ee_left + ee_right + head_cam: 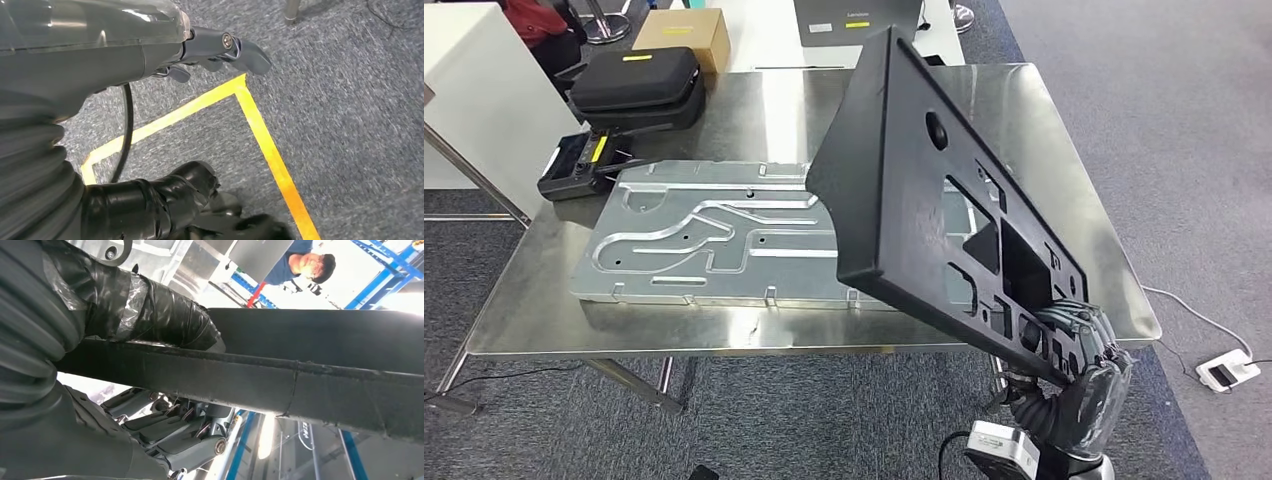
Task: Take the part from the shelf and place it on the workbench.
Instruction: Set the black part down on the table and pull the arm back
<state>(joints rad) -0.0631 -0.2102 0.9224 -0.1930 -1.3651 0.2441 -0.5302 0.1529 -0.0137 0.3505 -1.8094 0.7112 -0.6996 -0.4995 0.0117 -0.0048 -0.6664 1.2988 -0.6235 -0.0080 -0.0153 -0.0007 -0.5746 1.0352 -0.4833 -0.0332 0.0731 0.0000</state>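
Observation:
The part is a large flat black plastic panel with several cut-outs. It is held tilted in the air over the right half of the steel workbench, its far end high. My right hand grips the panel's near lower corner, just in front of the bench's front edge. In the right wrist view the panel's dark edge runs across with my right hand closed around it, thumb on one side and fingers on the other. My left hand hangs over the carpet, holding nothing, fingers loosely extended.
A machined aluminium plate lies on the bench's middle left, partly under the panel. At the back left sit a black zip case, a small black device and a cardboard box. Yellow floor tape marks the carpet. A person stands beyond.

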